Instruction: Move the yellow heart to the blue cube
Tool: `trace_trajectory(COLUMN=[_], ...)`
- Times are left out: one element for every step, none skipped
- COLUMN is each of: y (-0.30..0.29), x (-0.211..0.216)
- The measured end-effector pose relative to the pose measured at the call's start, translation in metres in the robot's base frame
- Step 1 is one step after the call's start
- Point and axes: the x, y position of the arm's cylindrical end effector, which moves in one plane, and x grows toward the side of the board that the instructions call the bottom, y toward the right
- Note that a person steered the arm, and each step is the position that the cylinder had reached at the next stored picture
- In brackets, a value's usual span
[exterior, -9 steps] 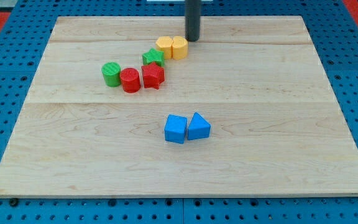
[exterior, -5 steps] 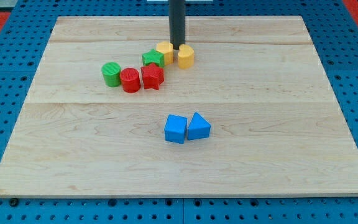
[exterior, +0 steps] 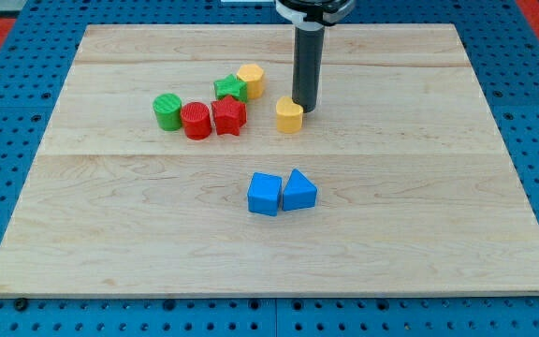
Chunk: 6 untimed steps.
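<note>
The yellow heart (exterior: 289, 116) lies alone on the wooden board, above and slightly to the right of the blue cube (exterior: 264, 194). My tip (exterior: 305, 109) stands right against the heart's upper right side. A blue triangular block (exterior: 298, 190) touches the cube's right side.
A second yellow block (exterior: 250, 79) sits at the upper middle, touching a green star (exterior: 231, 89). A red star (exterior: 229, 115), a red cylinder (exterior: 196, 121) and a green cylinder (exterior: 167, 110) form a row to the left. The board's bare wood (exterior: 419, 187) ends in a blue pegboard surround.
My tip came down between the two yellow blocks, then swung right and down. The yellow heart has been pushed away from the other yellow block, down toward the blue cube.
</note>
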Motion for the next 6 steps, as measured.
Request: trace_trajectory(y=[-0.022,-0.041,-0.048,-0.048,-0.049,-0.019], x=[-0.002,0.004,0.027,0.059,0.091,0.083])
